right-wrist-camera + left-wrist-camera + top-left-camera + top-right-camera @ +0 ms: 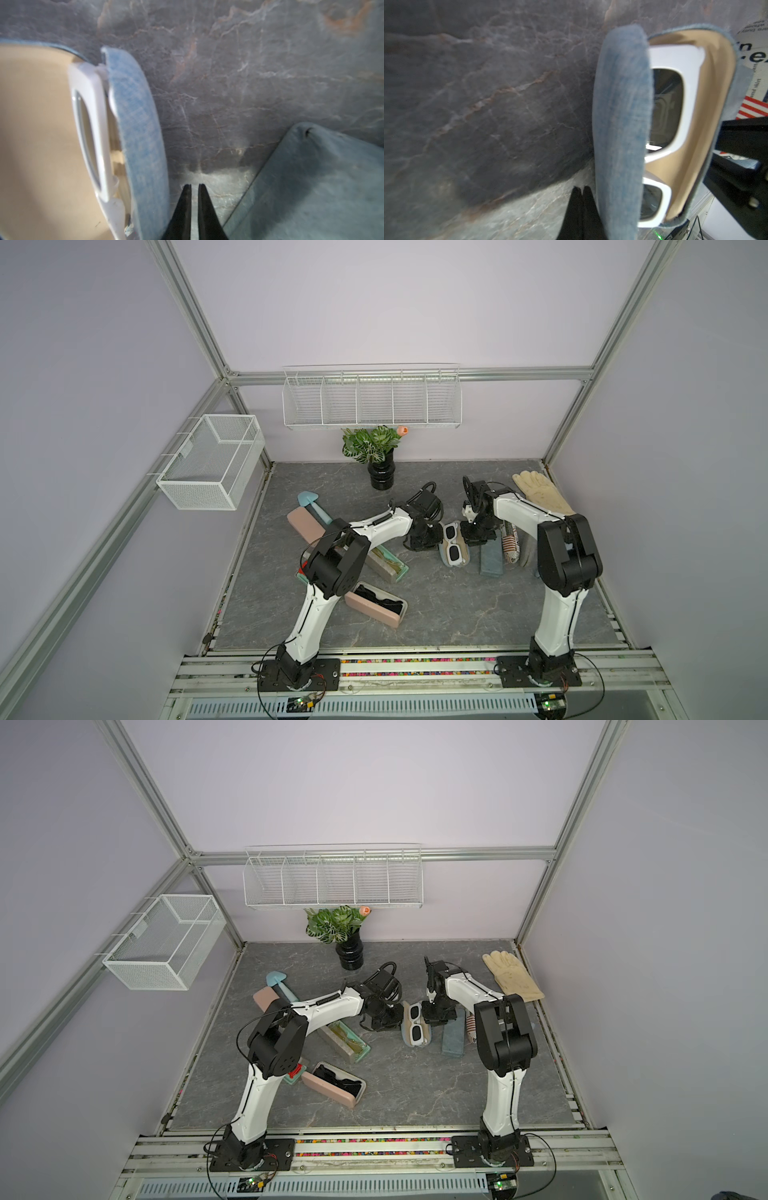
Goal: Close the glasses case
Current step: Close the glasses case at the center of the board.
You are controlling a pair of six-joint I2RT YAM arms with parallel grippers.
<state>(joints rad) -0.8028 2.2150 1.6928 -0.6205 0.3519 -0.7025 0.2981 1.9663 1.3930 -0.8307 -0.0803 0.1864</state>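
The denim case (454, 547) lies open at centre frame in both top views, white sunglasses (675, 128) inside — closing is not yet done. Left end effector (583, 188) is closed, empty; right end effector (194, 185) stands barely parted, gripping nothing.

Pale lilac walls (374, 302) enclose the cell, framed by aluminium struts (187, 306). The floor is a dark grey marbled slab (457, 605) with rust-toned veins, evenly lit. At 12 o'clock a long white wire shelf (372, 400) with dividers hangs on the back rail. At 10 o'clock a white mesh basket (212, 462) hangs from the side strut. Slotted rails (415, 668) run along 6 o'clock.
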